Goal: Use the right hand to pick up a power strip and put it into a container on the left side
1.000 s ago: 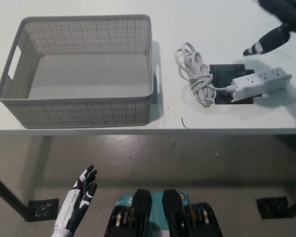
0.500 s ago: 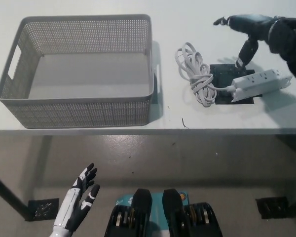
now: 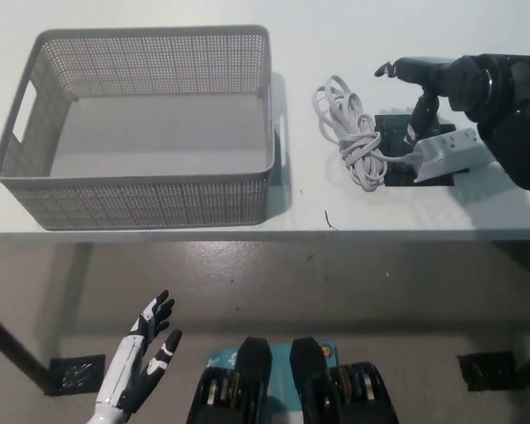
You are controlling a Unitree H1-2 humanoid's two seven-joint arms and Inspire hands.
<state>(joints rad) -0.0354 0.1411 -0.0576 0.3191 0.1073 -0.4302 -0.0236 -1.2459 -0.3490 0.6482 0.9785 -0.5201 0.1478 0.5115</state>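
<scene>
Taking the grey mesh basket (image 3: 141,124) as landmark, going left to right. Below and in front of the basket, off the table (image 3: 247,225) edge: white left hand (image 3: 146,367), fingers spread, holding nothing, parked low, probably to stay out of the working space. Basket itself open-topped and empty, set at the left of the table, ready to receive the item. Just right of the basket: coiled white cord (image 3: 349,132), bunched loosely, joined to the strip further right, so likely to trail along when the strip is lifted. Further right of the basket: white power strip (image 3: 446,150), lying flat on a dark square mat (image 3: 397,146), partly covered by the arm. Directly over the strip, well right of the basket: black right hand (image 3: 428,84), fingers apart and curved downward, one reaching near the strip's cord end, nothing gripped yet. Apparently shaped to close around the strip's body. Contact uncertain. Lift and carry leftward not yet done.
</scene>
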